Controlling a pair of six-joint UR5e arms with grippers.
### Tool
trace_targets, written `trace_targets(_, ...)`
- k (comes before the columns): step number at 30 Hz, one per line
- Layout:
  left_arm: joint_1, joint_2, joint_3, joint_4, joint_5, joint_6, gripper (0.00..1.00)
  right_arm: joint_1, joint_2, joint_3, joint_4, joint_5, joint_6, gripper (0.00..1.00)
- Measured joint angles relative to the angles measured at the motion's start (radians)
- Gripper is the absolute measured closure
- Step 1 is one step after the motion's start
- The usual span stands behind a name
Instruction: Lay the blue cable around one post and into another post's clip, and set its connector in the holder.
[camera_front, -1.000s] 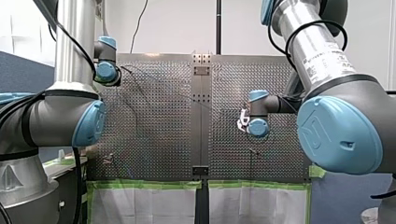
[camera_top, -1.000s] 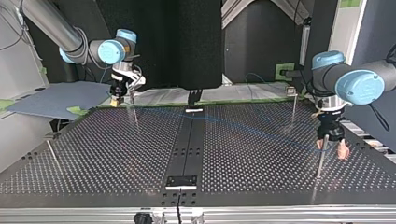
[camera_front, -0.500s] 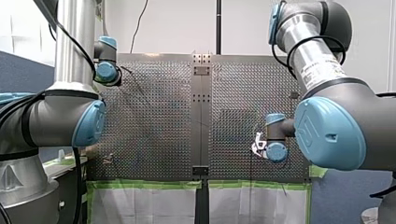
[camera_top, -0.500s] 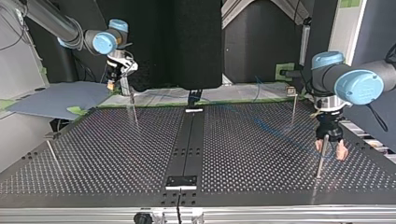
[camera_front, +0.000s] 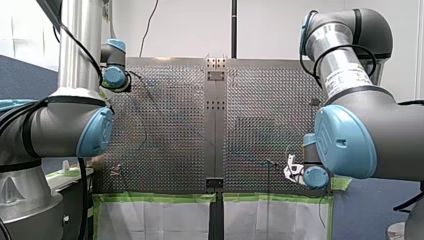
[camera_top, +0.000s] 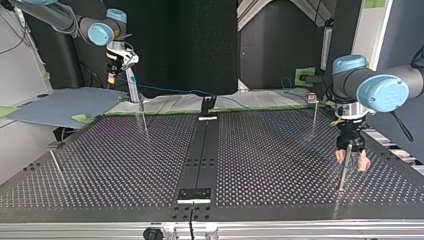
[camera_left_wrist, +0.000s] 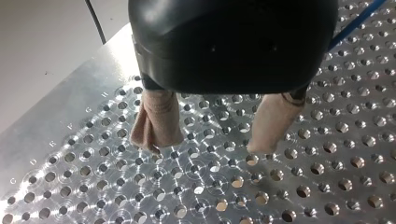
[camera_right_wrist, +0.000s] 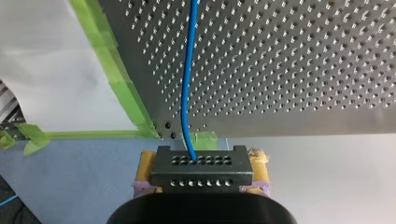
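At the table (camera_top: 125, 165), four posts (camera_top: 343, 172), one blue cable (camera_right_wrist: 187, 93), one connector (camera_right_wrist: 201, 168)

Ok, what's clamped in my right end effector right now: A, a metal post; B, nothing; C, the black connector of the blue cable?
C: the right wrist view shows the black connector held in the right end effector, with the blue cable running out of it.

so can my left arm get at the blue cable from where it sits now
Probably yes. My left gripper hangs above the table with its jaws open and empty, and the blue cable runs close beside it with nothing seen between. My right gripper holds its connector.
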Motion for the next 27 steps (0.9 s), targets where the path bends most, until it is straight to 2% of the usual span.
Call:
trace_targets(3,0.0,0.0,0.0,0.0,0.0,0.0,0.0,-0.028,0.006,0.027,-0.028,-0.028,-0.014,0.96)
trace_targets(6,-0.001,0.0,0.0,0.002,0.0,0.0,0.0,-0.057,0.008,0.033,-0.057,-0.057,-0.032,0.96)
trace_targets(12,-0.004,0.0,0.0,0.004,0.0,0.0,0.0,-0.111,0.011,-0.007,-0.11,-0.111,-0.08,0.96)
trace_targets(16,-0.004,0.0,0.0,0.005,0.0,0.0,0.0,-0.139,0.012,-0.042,-0.11,-0.147,-0.113,0.96)
trace_targets(20,-0.005,0.0,0.0,0.005,-0.001,0.0,0.0,-0.124,0.013,-0.079,-0.08,-0.184,-0.144,0.96)
trace_targets(27,-0.005,0.0,0.0,0.005,-0.004,0.0,0.0,-0.064,0.036,-0.143,-0.072,-0.249,-0.193,0.96)
